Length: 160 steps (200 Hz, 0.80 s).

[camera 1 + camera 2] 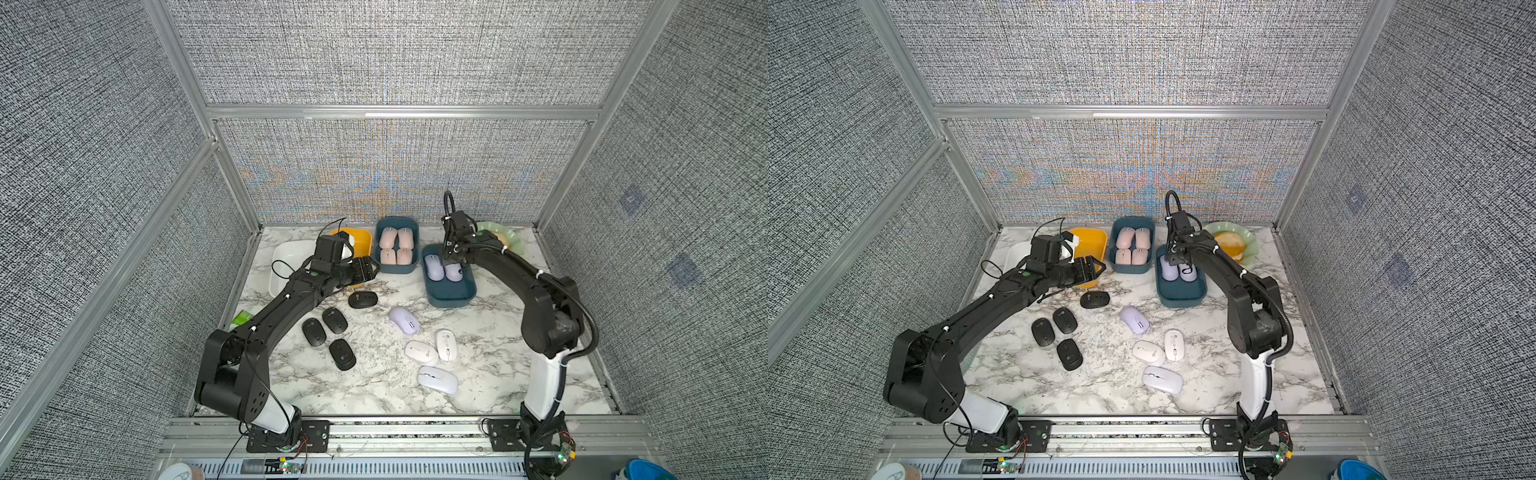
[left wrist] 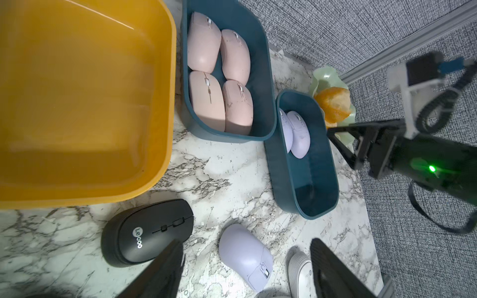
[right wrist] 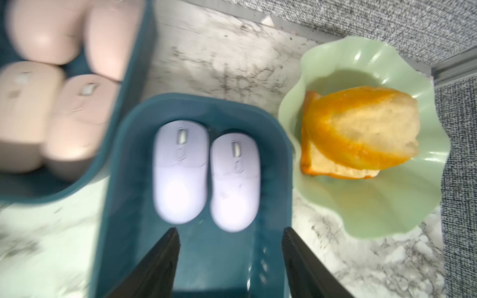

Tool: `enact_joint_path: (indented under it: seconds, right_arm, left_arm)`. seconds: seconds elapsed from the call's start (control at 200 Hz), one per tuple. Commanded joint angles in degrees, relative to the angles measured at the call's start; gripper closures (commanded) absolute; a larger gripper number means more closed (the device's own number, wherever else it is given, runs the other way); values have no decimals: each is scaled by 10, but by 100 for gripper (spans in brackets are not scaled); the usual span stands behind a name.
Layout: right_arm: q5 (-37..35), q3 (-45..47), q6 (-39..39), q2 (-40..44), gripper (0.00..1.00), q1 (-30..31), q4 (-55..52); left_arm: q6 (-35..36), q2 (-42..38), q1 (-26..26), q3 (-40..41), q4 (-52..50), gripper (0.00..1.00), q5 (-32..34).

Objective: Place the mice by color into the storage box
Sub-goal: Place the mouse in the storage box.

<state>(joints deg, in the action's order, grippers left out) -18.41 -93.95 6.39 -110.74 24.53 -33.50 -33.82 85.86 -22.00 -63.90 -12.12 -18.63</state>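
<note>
The right hand (image 1: 451, 261) hangs over the blue box (image 1: 451, 297), where two lilac mice (image 3: 180, 175) lie side by side; its jaws are wide and empty. In a top view the loose lilac mouse (image 1: 403, 320) sits on the tabletop (image 1: 374, 386) at about 7 o'clock from that hand, its long axis running 10 to 4. The left hand (image 1: 371, 270), also wide and empty, looks about as near, with the mouse at its 5 o'clock.

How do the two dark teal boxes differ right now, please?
The back teal box is full with four pink mice; the front teal box holds only two lilac mice, its near half bare. The right gripper hangs open over the front teal box, not the back teal box. Both are dark teal, rounded and oblong.
</note>
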Motion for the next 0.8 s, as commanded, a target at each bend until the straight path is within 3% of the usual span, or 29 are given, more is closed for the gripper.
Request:
enact_joint_path:
  seconds: [0.0, 0.135, 0.35, 0.525, 0.795]
  right_arm:
    - [-18, 65, 30, 54, 34, 41, 18]
    - [-18, 156, 59, 113, 33, 135, 43]
    - [25, 186, 96, 92, 28, 228, 45]
    - [63, 195, 112, 65, 26, 239, 59]
    - [100, 217, 140, 51, 23, 241, 74]
  left_arm:
    - [14, -23, 3, 2, -5, 21, 56]
    - [14, -58, 16, 13, -6, 21, 114]
    - [-20, -111, 54, 42, 0, 17, 198]
    - [-43, -143, 72, 77, 29, 16, 242]
    - [-45, -148, 73, 85, 39, 16, 240]
